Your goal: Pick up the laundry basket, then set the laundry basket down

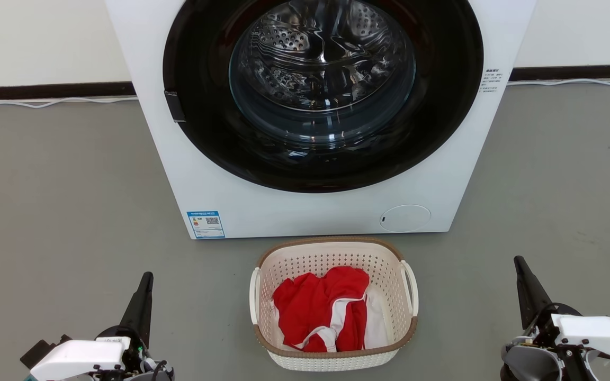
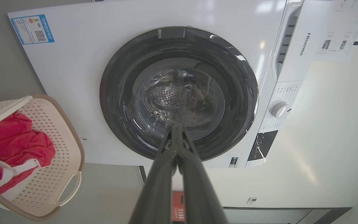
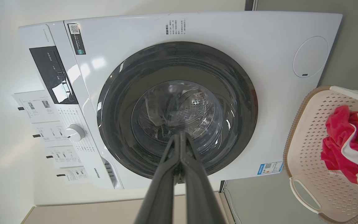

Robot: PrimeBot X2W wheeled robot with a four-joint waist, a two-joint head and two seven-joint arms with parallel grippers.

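Note:
The cream-white perforated laundry basket (image 1: 331, 254) with a brown rim band and two white side handles stands on the grey floor in front of the washer, holding a red and white garment (image 1: 321, 309). In the left wrist view the laundry basket (image 2: 54, 130) is at the left edge; in the right wrist view the laundry basket (image 3: 309, 140) is at the right edge. My left gripper (image 1: 147, 277) is low at the left of the basket, shut and empty. My right gripper (image 1: 518, 260) is at the right of the basket, also shut and empty. Both are well apart from it.
A white front-loading washer (image 1: 204, 159) with a dark round door (image 1: 323, 90) stands just behind the basket. Grey floor (image 1: 61, 201) spreads on both sides. A white cable (image 1: 45, 101) runs along the dark skirting at the wall.

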